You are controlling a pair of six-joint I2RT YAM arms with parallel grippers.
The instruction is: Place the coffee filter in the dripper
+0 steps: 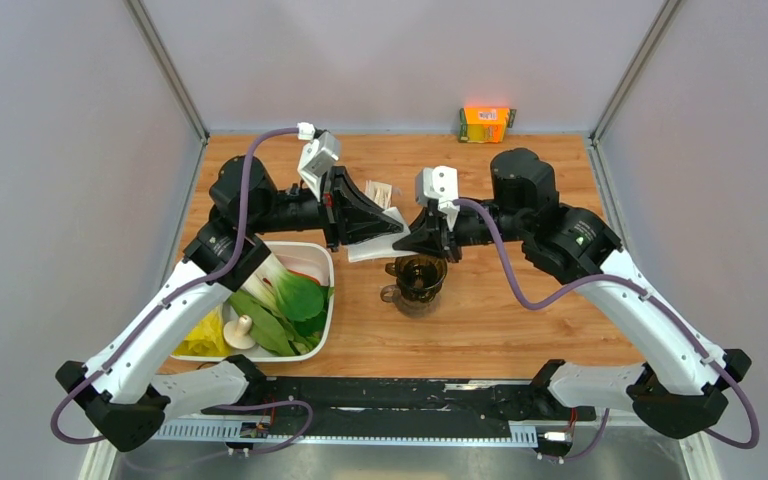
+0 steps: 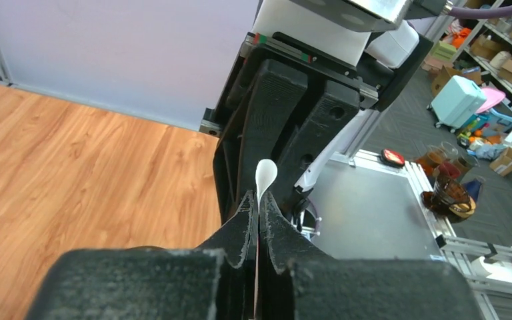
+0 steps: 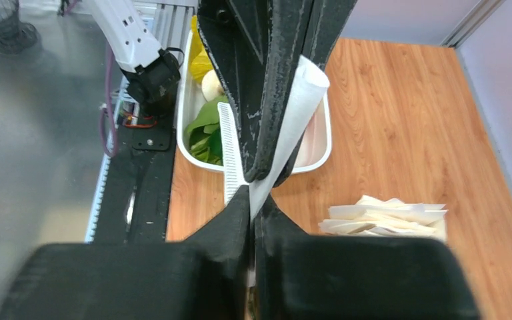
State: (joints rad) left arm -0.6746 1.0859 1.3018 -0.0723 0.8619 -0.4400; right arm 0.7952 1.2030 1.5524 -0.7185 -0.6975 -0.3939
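So both arms have met in the middle of the wooden table (image 1: 520,310) and they've both got hold of the coffee filter (image 3: 301,100). The left gripper (image 2: 259,203) has its fingers pressed together on a thin white edge of the paper, and in the left wrist view you can see a little rounded bit of white poking up just past the tips. The right gripper (image 3: 253,200) is clamped tight on the opposite end, with the white sheet running up from its tips between the other arm's black fingers. The two grippers face each other nose to nose, with the paper stretched between them off the table.

The dripper (image 1: 419,272) sits upright on a clear glass cup on the near side of that meeting point, right by the right gripper's tips in the overhead view. It's dark brown and see-through. The filter isn't in it yet, it's up in the grippers just beside and above.

Other stuff around: a packet of cream filters (image 3: 383,217) lying flat on the far side of the grippers, a white tray (image 1: 326,262) to the left with leafy greens (image 1: 295,298) and something yellow in it, and a small orange box (image 1: 487,123) at the back wall
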